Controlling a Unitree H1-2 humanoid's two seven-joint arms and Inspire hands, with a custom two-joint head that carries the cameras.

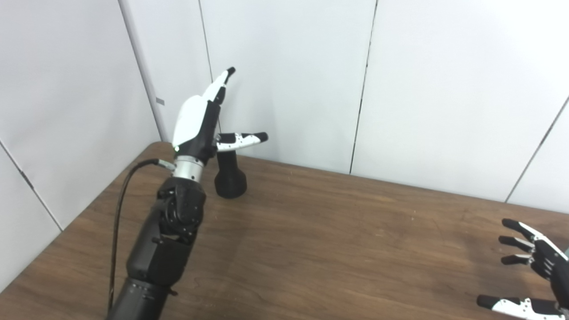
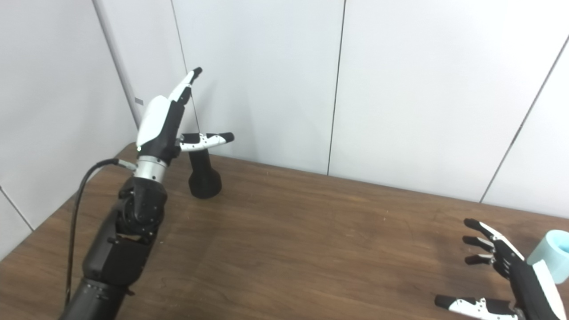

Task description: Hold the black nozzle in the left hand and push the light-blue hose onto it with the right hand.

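While light-blue hose (image 2: 552, 256) shows (right eye only), black nozzle (image 1: 230, 171) upright

I see the light-blue hose (image 2: 555, 253) cut off at the picture's right edge, and the left robot hand (image 1: 200, 120) hides the black nozzle's (image 1: 230, 175) top.

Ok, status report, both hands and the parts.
Left hand open beside upright black nozzle. Right hand open near light-blue hose. Nothing between them.
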